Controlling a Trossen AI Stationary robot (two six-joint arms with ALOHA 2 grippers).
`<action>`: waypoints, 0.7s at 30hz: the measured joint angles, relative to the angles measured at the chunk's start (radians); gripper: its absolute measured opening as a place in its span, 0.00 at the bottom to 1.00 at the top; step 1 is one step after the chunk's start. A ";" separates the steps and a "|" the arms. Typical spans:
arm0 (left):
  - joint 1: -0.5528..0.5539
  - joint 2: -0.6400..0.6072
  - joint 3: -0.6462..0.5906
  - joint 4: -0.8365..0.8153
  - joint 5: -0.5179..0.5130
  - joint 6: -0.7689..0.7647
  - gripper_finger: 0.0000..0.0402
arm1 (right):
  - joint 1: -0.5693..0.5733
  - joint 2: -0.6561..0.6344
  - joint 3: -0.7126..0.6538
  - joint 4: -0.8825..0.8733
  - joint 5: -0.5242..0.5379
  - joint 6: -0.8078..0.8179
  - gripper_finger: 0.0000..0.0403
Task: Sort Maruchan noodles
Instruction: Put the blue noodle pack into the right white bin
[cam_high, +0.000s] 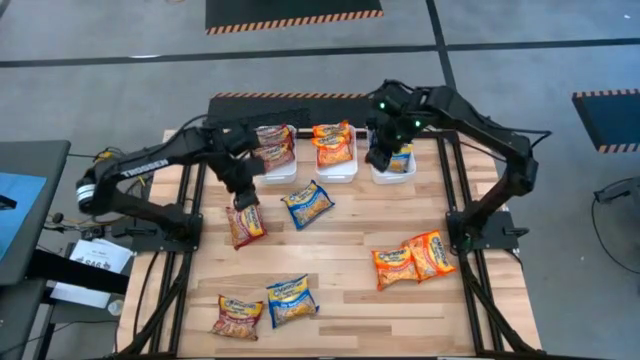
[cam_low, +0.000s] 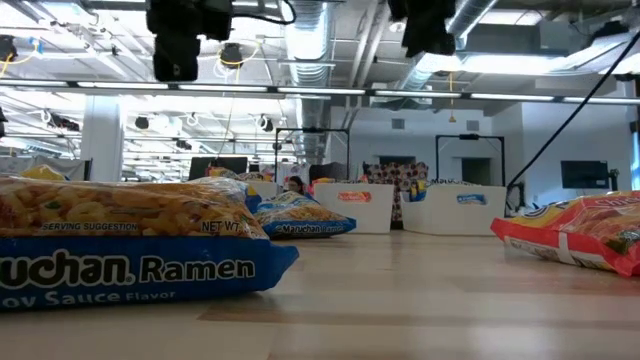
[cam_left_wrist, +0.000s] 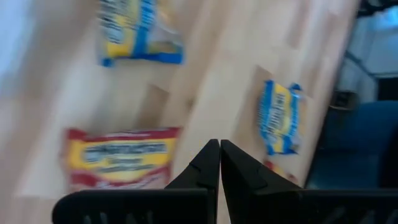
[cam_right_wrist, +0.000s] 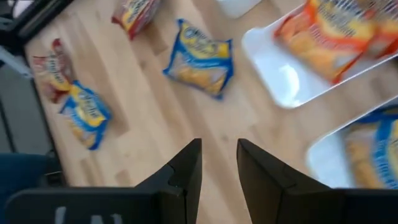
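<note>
**Six packets left on the table, three bins part-filled**

The left gripper (cam_high: 243, 197), fingers together and empty, is well above the maroon packet (cam_high: 245, 224) at the left. The right gripper (cam_high: 380, 157), fingers apart, hangs over the far-right bin (cam_high: 395, 176) holding a blue packet (cam_high: 401, 160). Likely next: the left opens, descends, and grips the maroon.

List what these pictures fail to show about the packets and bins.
- Right bin, high view: the right gripper covers most of it, so its packet count is hidden.
- Left bin, high view: the left arm overlaps its edge.
- Maroon packet, left wrist view: blurred, print unreadable.
- Blue packet, low view: cut off by the picture's left edge.
</note>
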 joint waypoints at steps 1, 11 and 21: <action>-0.010 -0.010 -0.029 0.022 0.025 -0.011 0.00 | 0.019 -0.002 0.000 -0.001 0.000 0.027 0.32; -0.102 -0.018 -0.192 0.070 0.202 0.002 0.04 | 0.248 0.002 0.000 -0.001 0.028 0.240 0.32; -0.209 -0.013 -0.315 0.219 0.251 -0.007 0.28 | 0.530 0.002 0.000 0.008 0.232 0.445 0.32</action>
